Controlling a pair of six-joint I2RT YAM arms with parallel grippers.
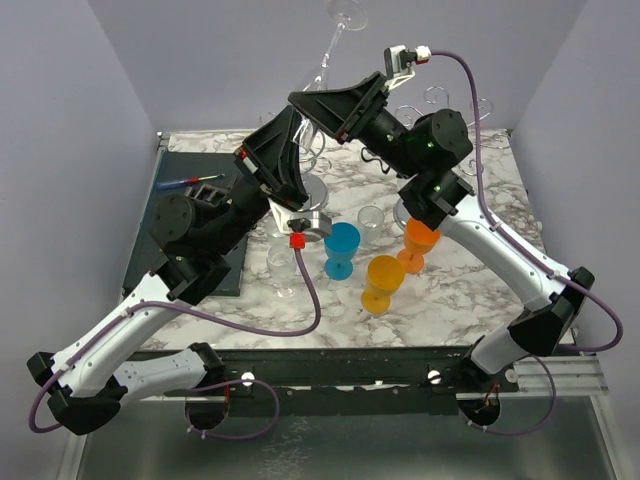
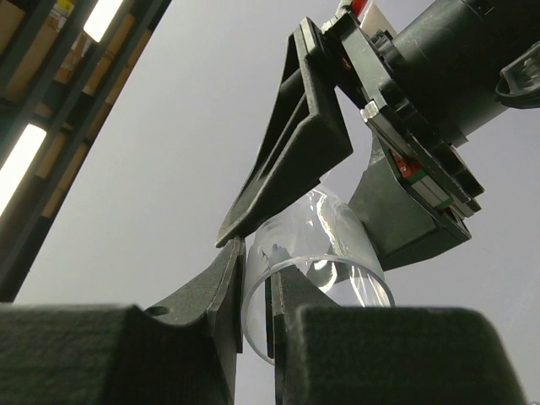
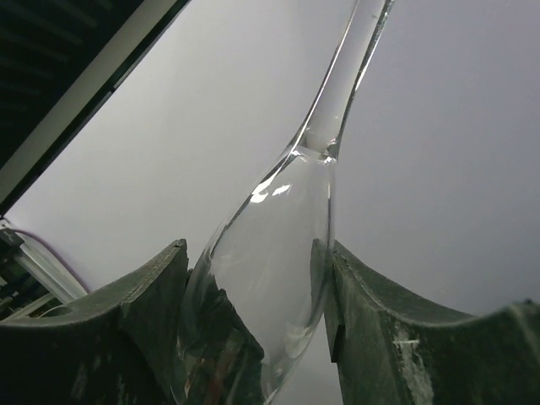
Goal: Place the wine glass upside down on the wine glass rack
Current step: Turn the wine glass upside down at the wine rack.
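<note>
A clear wine glass (image 1: pixel 331 48) is held in the air above the table's back, foot up and bowl down, tilted. My left gripper (image 1: pixel 296 130) is shut on the bowl's rim; in the left wrist view one finger is inside the glass (image 2: pixel 325 245) and one outside. My right gripper (image 1: pixel 318 104) closes on the bowl from the sides; the right wrist view shows the bowl (image 3: pixel 278 253) between its fingers (image 3: pixel 354 295), the stem rising above. The wire rack (image 1: pixel 436 97) stands at the back of the table, partly hidden by the arms.
A blue goblet (image 1: pixel 341 248), a yellow goblet (image 1: pixel 384 280) and an orange goblet (image 1: pixel 419 243) stand mid-table. Small clear glasses (image 1: pixel 372 216) stand among them. A dark mat (image 1: pixel 190 225) with a screwdriver (image 1: pixel 188 182) lies at the left.
</note>
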